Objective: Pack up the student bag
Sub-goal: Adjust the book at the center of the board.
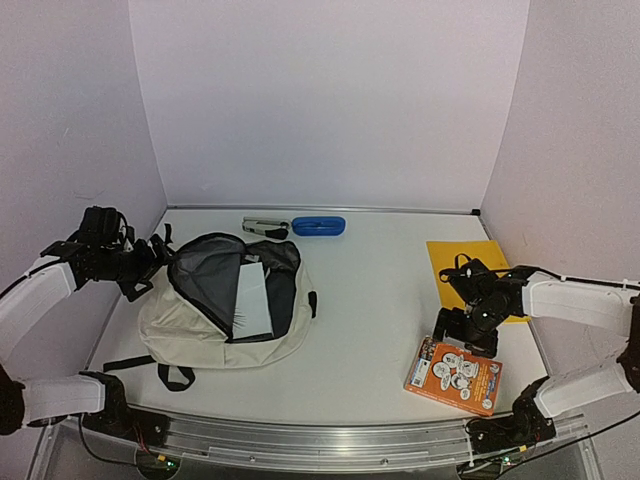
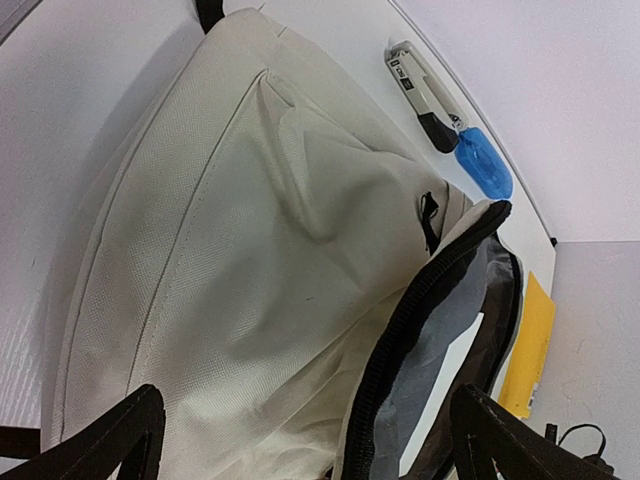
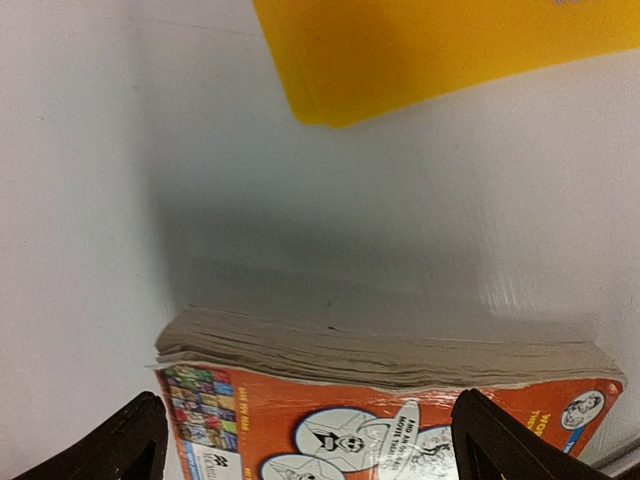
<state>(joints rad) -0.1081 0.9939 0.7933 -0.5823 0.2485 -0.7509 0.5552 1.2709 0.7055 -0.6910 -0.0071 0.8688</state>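
Note:
The student bag (image 1: 195, 322) lies flat left of the table's middle, cream with its black zipper undone. Its dark grey lining shows, and a white book (image 1: 253, 298) sits inside the mouth. My left gripper (image 1: 147, 262) hovers at the bag's upper left edge, open. In the left wrist view its fingers (image 2: 118, 438) stand wide apart over the bag's cream fabric (image 2: 250, 250) and zipper rim, gripping nothing. My right gripper (image 1: 468, 332) is open just above the far edge of an orange comic-cover book (image 1: 455, 376). The right wrist view shows that book (image 3: 380, 420) lying between the spread jaws.
A yellow folder (image 1: 466, 264) lies flat behind the right gripper. A grey and black stapler (image 1: 265, 228) and a blue case (image 1: 319, 226) rest by the back wall. Purple walls close in on three sides. The bag's black straps (image 1: 165, 372) trail toward the near edge.

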